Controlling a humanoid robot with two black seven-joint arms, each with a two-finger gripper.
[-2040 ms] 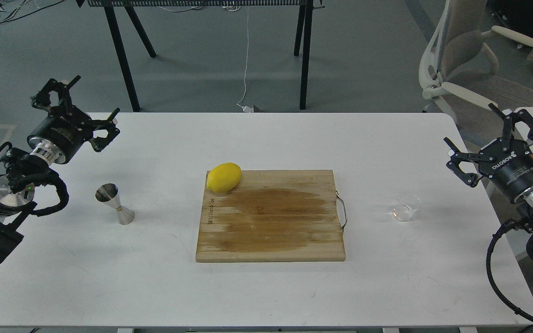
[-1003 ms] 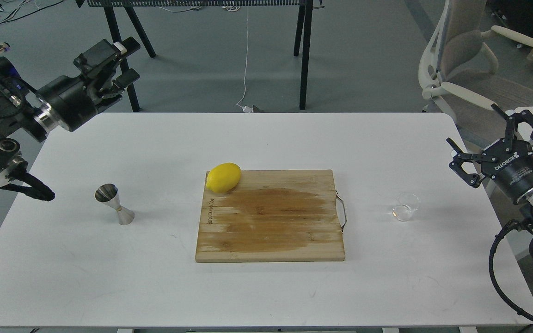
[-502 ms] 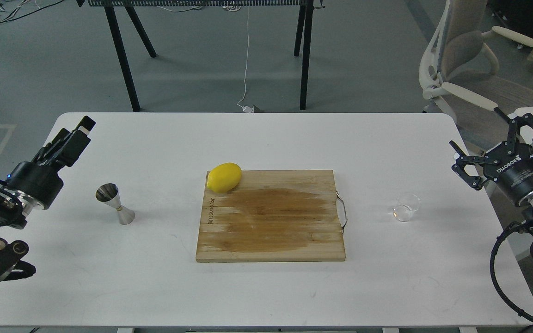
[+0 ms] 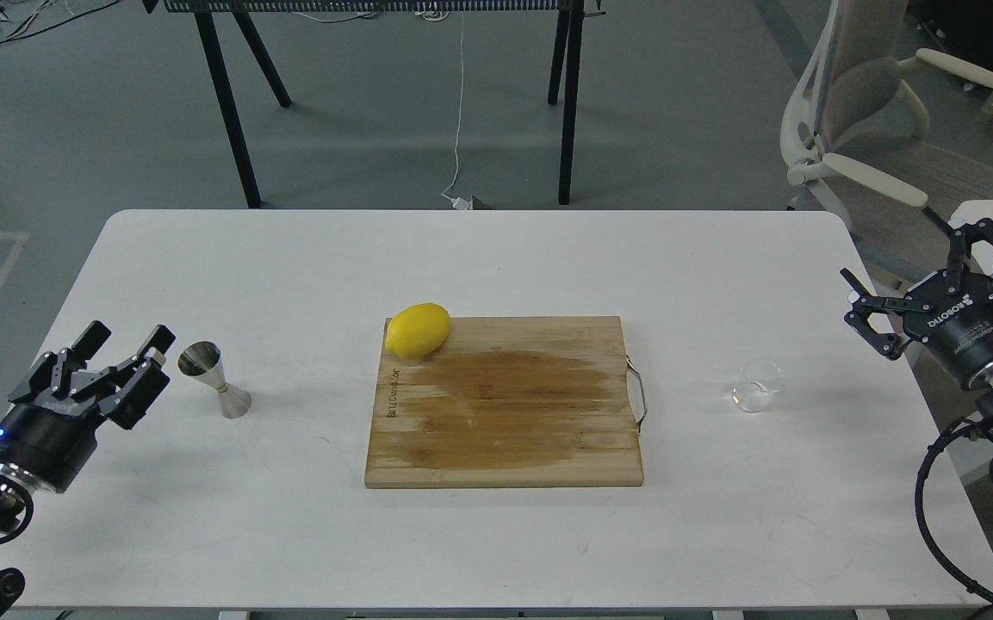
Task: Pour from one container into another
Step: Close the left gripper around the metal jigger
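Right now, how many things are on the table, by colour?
Yellow: 1, the lemon
Wooden brown: 1, the cutting board
Steel: 1, the jigger
Clear: 1, the glass cup
Total: 4

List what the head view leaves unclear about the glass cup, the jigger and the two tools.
- Glass cup: too small and clear to tell whether it holds liquid.
- Jigger: its inside is too small and dark to read.
- Left tool: its arm is cut off by the left edge.
- Right tool: its arm is cut off by the right edge.
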